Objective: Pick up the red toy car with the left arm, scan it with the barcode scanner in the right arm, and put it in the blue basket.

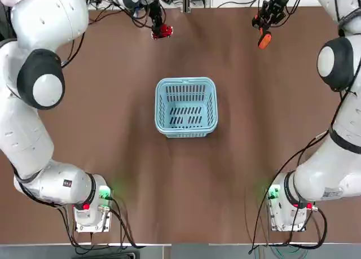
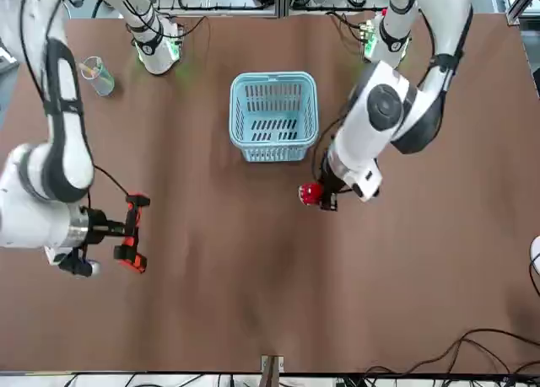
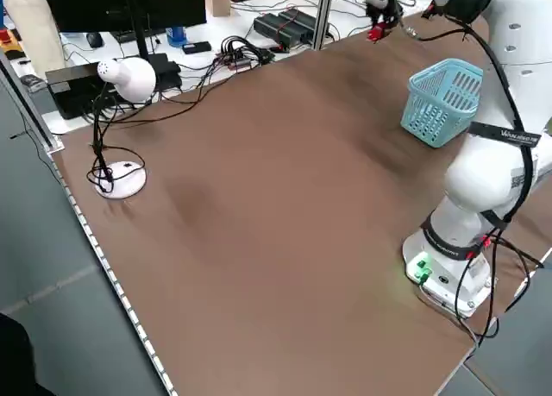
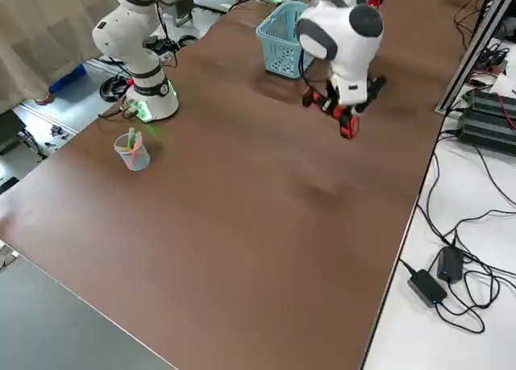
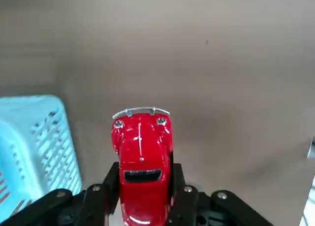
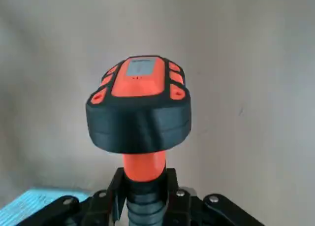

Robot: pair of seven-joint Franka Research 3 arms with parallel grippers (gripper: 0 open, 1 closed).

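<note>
Glossy red toy car (image 5: 141,167) sits clamped in the left gripper (image 5: 142,196), raised above the brown worktop (image 1: 113,129). Beside and nearer the bases stands the light blue slotted plastic basket (image 1: 186,107). Cables and electronics crowd the far bench. Reaching far forward, the right gripper (image 6: 143,196) clasps the orange-handled black barcode scanner (image 6: 140,108); its fingertips are hidden.
</note>
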